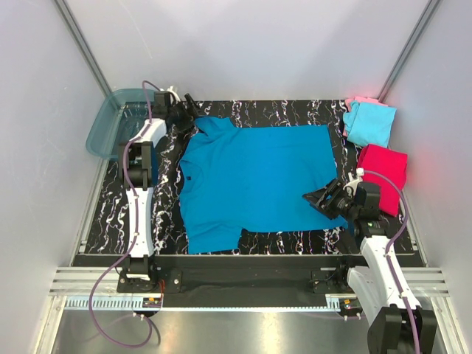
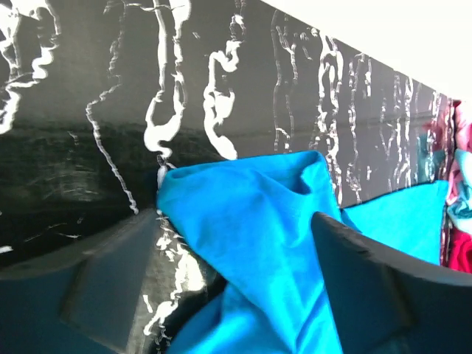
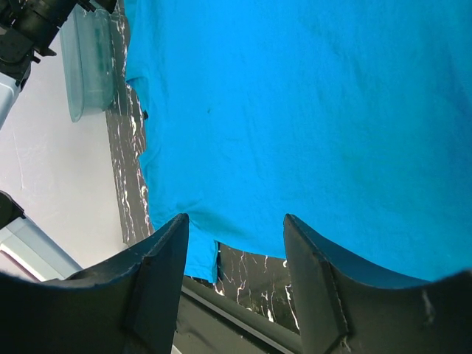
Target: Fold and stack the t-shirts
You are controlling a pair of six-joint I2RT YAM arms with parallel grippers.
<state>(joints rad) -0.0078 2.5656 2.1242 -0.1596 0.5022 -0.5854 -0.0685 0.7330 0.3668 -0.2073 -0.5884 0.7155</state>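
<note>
Lying spread out flat, the large teal-blue t-shirt [image 1: 254, 181] was found in the middle of the black, white-veined bench [image 1: 103, 214], with its collar turned to the left and its hem to the right. One sleeve was pointed toward the far left corner and the other toward the near edge.

The left pincer [image 1: 183, 114] was placed at the far sleeve, close to the bench's far left corner. In the left wrist view its fingers [image 2: 110, 287] were held wide apart, and a rumpled peak of the blue sleeve was seen rising between them, unclamped.

The right pincer [image 1: 318, 200] was held raised over the near right corner of the same shirt, by the hem. Its jaws were likewise parted, and through the gap the shirt's edge and a strip of the bench were seen in the right wrist view. Its fingertips were clear of the cloth.

Three more shirts were kept along the right side of the bench. A light cyan t-shirt [image 1: 369, 124] was laid at the far right corner on top of a pale pink t-shirt [image 1: 359, 100], of which only a far edge was shown. A bright magenta-red t-shirt [image 1: 383, 166] was set, folded, just nearer than these. A translucent teal tub [image 1: 118, 122] was stood at the far left corner.
</note>
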